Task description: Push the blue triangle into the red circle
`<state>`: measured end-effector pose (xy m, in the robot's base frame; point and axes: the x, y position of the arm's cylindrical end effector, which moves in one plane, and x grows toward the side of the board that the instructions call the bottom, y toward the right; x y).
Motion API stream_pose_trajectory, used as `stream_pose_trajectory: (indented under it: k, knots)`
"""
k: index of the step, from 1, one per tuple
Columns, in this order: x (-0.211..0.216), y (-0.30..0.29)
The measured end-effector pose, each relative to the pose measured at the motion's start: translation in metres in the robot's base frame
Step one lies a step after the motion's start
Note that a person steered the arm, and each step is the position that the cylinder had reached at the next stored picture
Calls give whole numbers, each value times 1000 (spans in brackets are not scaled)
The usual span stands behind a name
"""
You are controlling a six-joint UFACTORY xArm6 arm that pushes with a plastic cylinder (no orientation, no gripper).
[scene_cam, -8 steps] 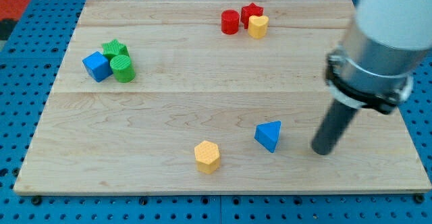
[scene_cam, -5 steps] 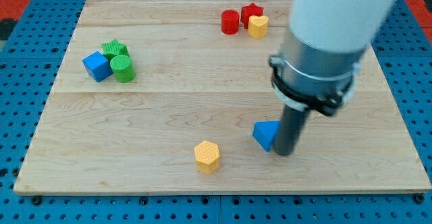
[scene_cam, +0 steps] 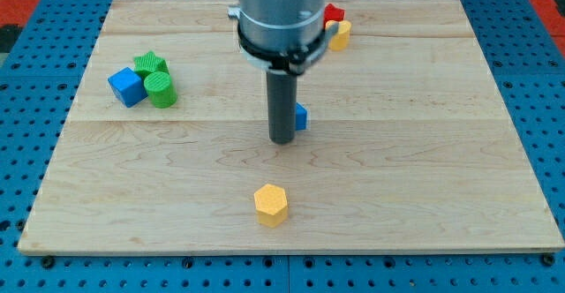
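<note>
My tip (scene_cam: pixel 282 139) stands near the board's middle. The blue triangle (scene_cam: pixel 301 116) is right behind the rod, toward the view's top right of the tip, and only a sliver of it shows, seemingly touching the rod. The red circle is hidden behind my arm near the view's top. Next to that spot the red star (scene_cam: pixel 333 13) and the yellow heart (scene_cam: pixel 339 33) show only in part.
A blue cube (scene_cam: pixel 126 86), a green star (scene_cam: pixel 149 63) and a green cylinder (scene_cam: pixel 161 90) cluster at the view's left. A yellow hexagon (scene_cam: pixel 271 205) lies near the view's bottom. The wooden board (scene_cam: pixel 424 152) sits on a blue pegboard.
My tip swept from the view's right to the blue triangle, then pushed it up and left toward the board's middle. The arm now covers the red circle.
</note>
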<state>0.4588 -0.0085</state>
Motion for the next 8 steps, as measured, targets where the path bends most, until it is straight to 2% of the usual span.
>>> stream_pose_trajectory:
  k: [1,3,5,6,7,8]
  knots:
    - [-8,7]
    - [-80,16]
    - [-84,68]
    - [-126,49]
    - [-147,45]
    - [-93,57]
